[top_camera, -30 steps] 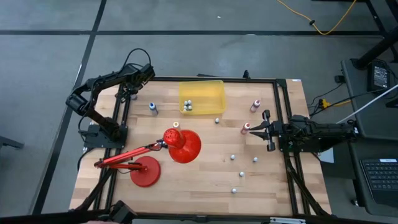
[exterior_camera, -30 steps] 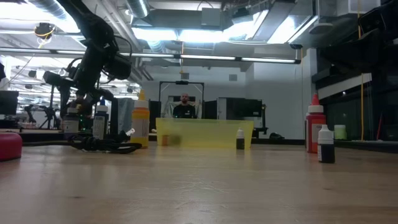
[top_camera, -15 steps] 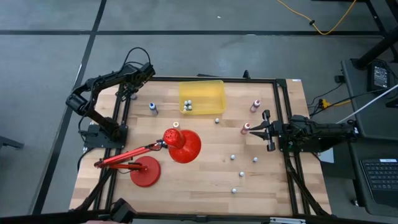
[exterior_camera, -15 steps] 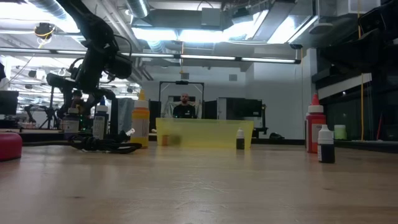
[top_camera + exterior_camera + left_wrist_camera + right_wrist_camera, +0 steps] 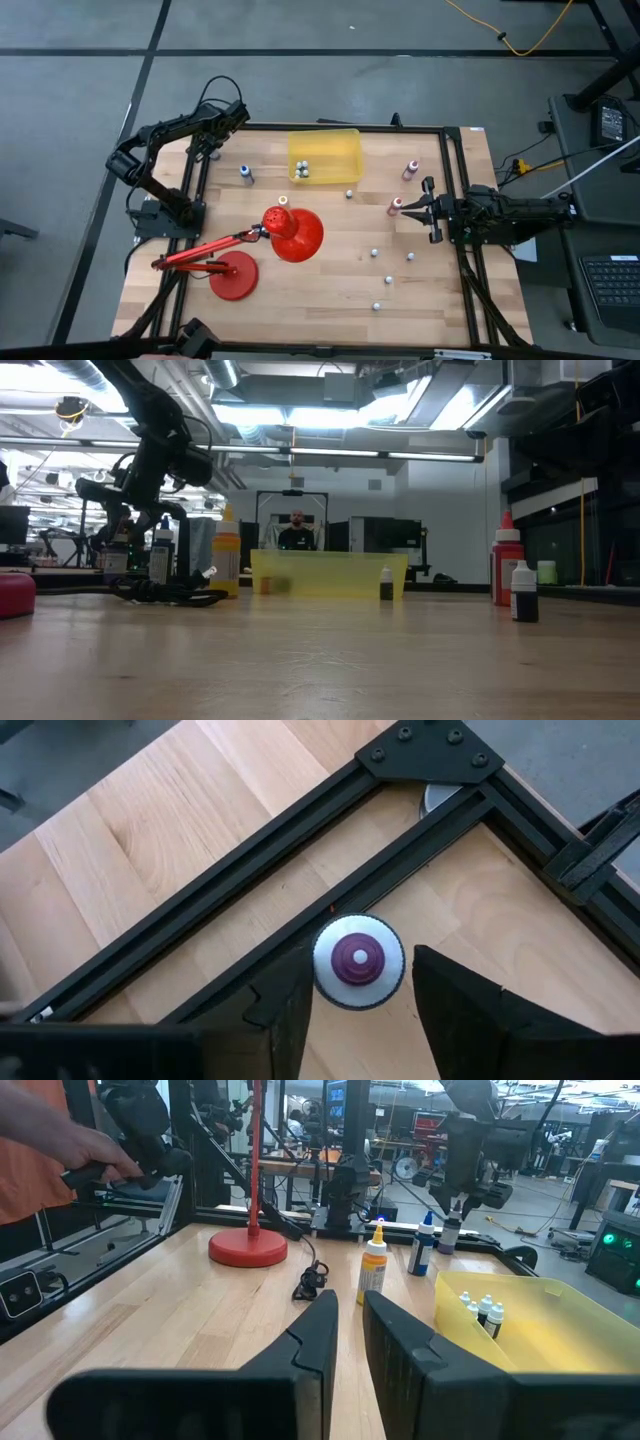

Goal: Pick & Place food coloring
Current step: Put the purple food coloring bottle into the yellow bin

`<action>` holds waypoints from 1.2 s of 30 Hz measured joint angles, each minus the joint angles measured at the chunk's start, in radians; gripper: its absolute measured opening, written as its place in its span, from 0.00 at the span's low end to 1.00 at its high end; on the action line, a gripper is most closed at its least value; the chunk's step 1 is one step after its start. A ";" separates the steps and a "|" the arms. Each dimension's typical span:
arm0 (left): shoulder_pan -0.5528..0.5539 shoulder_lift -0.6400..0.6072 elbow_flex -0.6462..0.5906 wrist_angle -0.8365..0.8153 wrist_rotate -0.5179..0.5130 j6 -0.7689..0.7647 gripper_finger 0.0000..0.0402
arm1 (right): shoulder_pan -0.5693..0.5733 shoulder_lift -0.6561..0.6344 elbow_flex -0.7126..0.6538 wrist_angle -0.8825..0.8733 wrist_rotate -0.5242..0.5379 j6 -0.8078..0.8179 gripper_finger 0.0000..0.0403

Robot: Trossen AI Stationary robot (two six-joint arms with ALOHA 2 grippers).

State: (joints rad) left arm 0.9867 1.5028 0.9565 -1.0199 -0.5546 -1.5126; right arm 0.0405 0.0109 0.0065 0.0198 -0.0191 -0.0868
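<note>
A small dark food coloring bottle (image 5: 358, 961), white cap with a purple centre, stands on its base at the table's far left corner inside the black frame (image 5: 300, 850). My left gripper (image 5: 213, 150) points steeply down over it, open, one finger on each side of the cap. The same bottle (image 5: 450, 1235) shows below that gripper in the left wrist view. Other food coloring bottles stand on the table: a blue one (image 5: 245, 174), pink ones (image 5: 410, 170), and several in the yellow bin (image 5: 325, 158). My right gripper (image 5: 428, 208) is held slightly open and level at the table's right edge. My left gripper comes at the dark bottle from above with its fingers on either side of the cap (image 5: 330, 982). One finger (image 5: 290, 1005) shows right against the cap's rim, and a thin gap shows at the other. I cannot tell whether it touches. The bottle stands upright on the table.
A red desk lamp (image 5: 293, 233) with its round base (image 5: 232, 277) stands left of the middle. Several tiny bottles (image 5: 389, 280) are scattered near the right. A yellow bottle (image 5: 227, 555) stands near the bin. A person's hand (image 5: 100, 1160) holds a controller beyond the table.
</note>
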 joint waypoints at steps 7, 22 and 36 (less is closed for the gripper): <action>0.000 0.000 0.000 0.000 -0.004 0.020 0.32 | 0.000 0.000 0.000 0.000 0.000 0.000 0.14; -0.060 0.001 0.123 0.019 -0.005 0.216 0.29 | 0.000 0.000 0.000 0.000 0.000 0.000 0.14; -0.181 0.001 0.455 0.076 -0.017 0.724 0.29 | 0.000 0.000 0.000 0.000 0.000 0.000 0.14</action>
State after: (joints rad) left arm 0.8061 1.5036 1.4113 -0.9438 -0.5719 -0.7882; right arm 0.0406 0.0109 0.0064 0.0200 -0.0189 -0.0868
